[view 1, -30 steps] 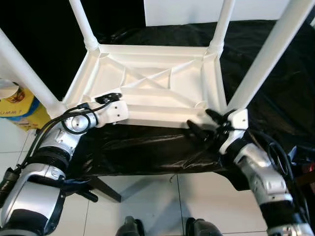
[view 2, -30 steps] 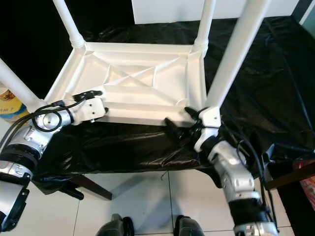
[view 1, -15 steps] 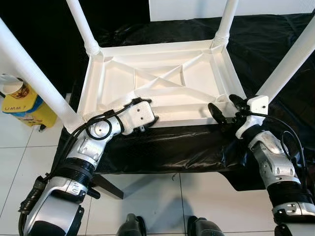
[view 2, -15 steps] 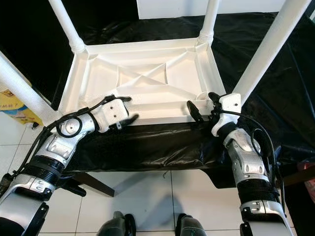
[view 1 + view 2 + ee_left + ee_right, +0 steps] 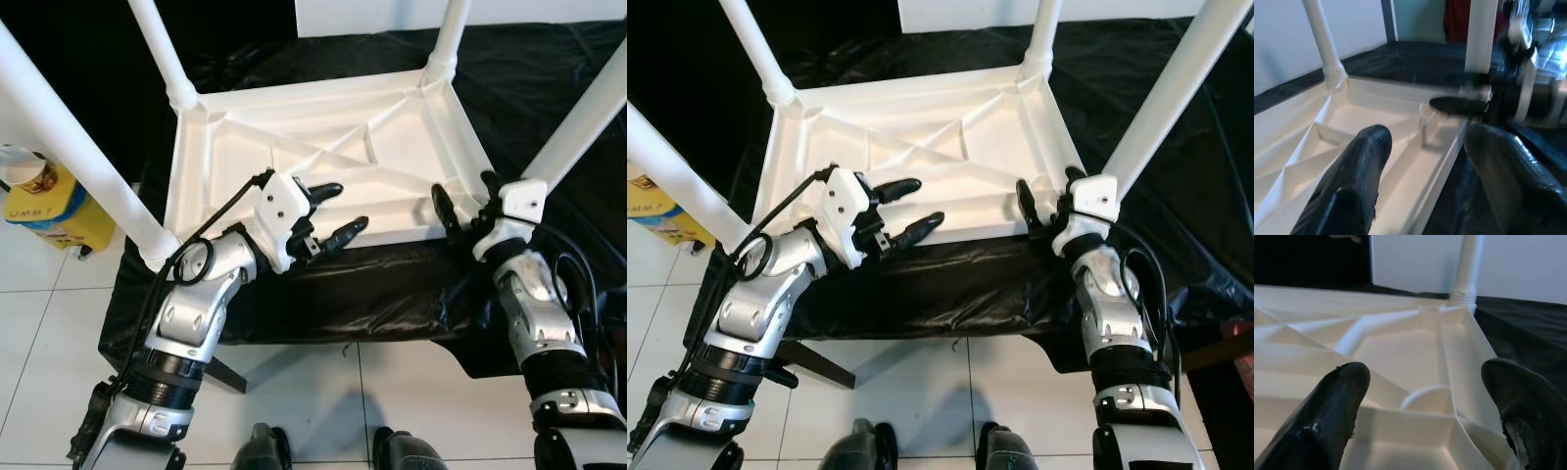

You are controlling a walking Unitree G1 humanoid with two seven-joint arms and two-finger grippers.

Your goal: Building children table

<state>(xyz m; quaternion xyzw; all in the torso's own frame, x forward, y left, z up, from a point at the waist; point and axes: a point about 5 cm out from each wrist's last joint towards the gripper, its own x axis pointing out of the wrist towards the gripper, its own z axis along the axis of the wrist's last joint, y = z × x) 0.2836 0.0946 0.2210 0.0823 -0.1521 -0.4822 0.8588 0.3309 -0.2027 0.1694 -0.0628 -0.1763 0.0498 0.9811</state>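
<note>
Table upside down on black sheet, legs up for fitting. Left gripper and right gripper spread wide at near rim.

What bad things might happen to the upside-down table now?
The white table lies upside down on a black sheet, with its near edge close to the edge of what it lies on. A pull from the open left gripper or the open right gripper might slide it off. The tall legs stick up beside both arms, so a swing might knock one.
</note>
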